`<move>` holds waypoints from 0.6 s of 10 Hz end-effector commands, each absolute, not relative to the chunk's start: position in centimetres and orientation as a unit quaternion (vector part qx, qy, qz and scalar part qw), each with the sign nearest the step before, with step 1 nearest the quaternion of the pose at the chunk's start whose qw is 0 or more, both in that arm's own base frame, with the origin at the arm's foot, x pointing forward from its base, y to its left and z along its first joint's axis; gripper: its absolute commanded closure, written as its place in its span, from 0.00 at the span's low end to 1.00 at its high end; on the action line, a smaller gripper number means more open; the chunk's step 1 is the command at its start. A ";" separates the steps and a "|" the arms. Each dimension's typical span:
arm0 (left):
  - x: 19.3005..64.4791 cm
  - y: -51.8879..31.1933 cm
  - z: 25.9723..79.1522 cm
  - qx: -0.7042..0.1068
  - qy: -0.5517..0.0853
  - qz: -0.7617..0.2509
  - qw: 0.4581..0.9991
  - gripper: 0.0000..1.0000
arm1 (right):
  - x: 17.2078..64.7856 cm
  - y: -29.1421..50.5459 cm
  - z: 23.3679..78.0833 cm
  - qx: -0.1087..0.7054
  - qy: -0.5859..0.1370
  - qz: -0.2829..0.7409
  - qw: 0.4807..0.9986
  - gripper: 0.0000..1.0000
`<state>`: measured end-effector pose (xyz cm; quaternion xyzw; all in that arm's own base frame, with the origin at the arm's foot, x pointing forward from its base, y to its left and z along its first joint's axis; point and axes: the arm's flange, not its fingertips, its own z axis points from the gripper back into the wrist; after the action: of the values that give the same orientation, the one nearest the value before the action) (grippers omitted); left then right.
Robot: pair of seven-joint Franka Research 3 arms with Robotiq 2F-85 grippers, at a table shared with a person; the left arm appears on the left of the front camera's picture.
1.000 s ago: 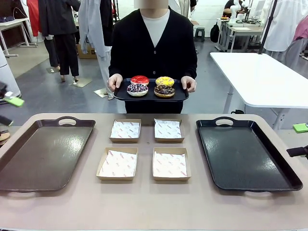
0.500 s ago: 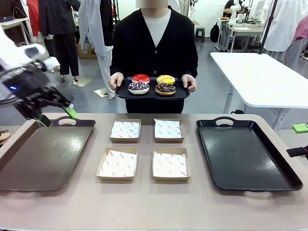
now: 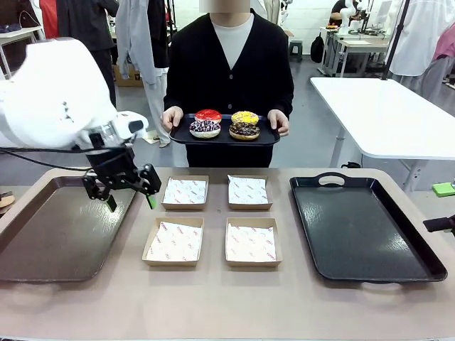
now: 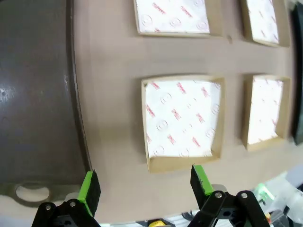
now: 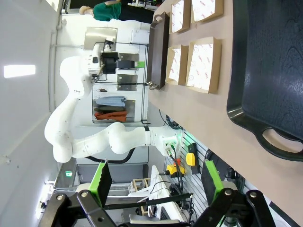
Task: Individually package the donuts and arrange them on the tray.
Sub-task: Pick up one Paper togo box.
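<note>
1. Left pincer [image 3: 131, 202] wide open, gripping nothing, hangs just left of the four paper-lined boxes [image 3: 174, 241], above the tabletop [image 3: 213, 305].
2. Right pincer [image 5: 156, 177] wide open, gripping nothing, well to the right of the boxes.
3. Donuts are beyond the boxes, off the tabletop: red donut [image 3: 207, 116], yellow donut [image 3: 244, 117], sprinkled donut [image 3: 205, 128], dark chocolate donut [image 3: 244, 131].
4. All four sit on a small black tray [image 3: 266, 141] held in the person's hands [image 3: 169, 119].
5. Brown tray [image 3: 57, 234] left of the boxes, big black tray [image 3: 362, 227] right of them.
</note>
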<state>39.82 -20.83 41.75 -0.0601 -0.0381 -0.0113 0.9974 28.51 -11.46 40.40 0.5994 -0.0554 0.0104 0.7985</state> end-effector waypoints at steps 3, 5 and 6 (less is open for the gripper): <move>41.9 -22.6 36.6 -0.026 -0.039 0.015 0.999 0.00 | 28.5 -11.5 40.3 0.599 -0.058 0.006 0.799 0.00; 42.4 -23.2 34.5 -0.020 -0.038 0.013 0.999 0.00 | 28.5 -11.5 40.3 0.599 -0.058 0.006 0.799 0.00; 42.4 -23.2 33.4 -0.017 -0.035 0.015 0.999 0.00 | 28.5 -11.5 40.3 0.599 -0.058 0.006 0.799 0.00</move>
<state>41.91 -22.47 33.94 -0.0295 -0.0239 0.0014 0.9993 28.47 -11.57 40.38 0.5992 -0.0562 0.0086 0.7986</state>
